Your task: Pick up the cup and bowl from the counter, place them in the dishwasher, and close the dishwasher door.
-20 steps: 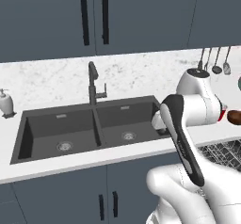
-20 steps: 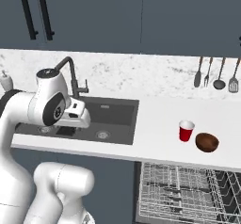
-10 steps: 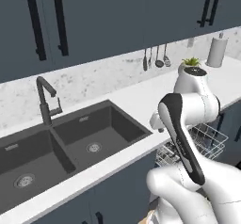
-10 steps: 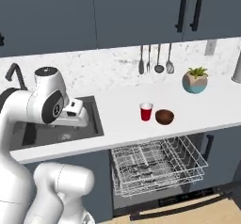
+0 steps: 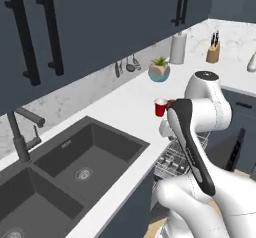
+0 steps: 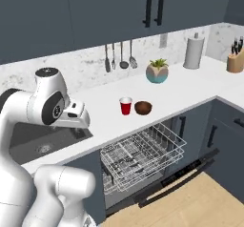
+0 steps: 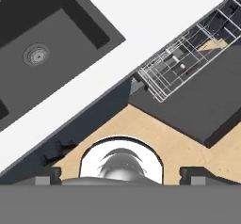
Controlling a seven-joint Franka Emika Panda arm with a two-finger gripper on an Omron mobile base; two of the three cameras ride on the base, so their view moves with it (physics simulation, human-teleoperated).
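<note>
The two-finger pincer [image 7: 120,173] hangs above the wooden floor [image 7: 141,133] with its dark tips spread as wide as they go and nothing between them, just in front of the broad white, faintly marbled tabletop [image 6: 181,90] that tops the dark slate-blue cabinets. Below the tabletop edge the dark slate-blue dishwasher [image 6: 143,166] stands open, its white wire rack [image 6: 143,152] pulled out and its flat dark slate-blue dishwasher door [image 6: 178,178] folded down toward the floor. On the tabletop right above the rack stands the small red tapered plastic cup [image 6: 126,106] with a white rim, upright, and just beside it sits the small round dark-brown bowl [image 6: 143,108], close but apart. To the left lies a dark double sink [image 5: 75,167] with a black tap [image 5: 22,132]. Farther back are a teal plant pot [image 6: 157,72], hanging utensils [image 6: 119,56] on the wall, a paper-towel roll [image 6: 193,51] and a wooden knife block [image 6: 235,59].
</note>
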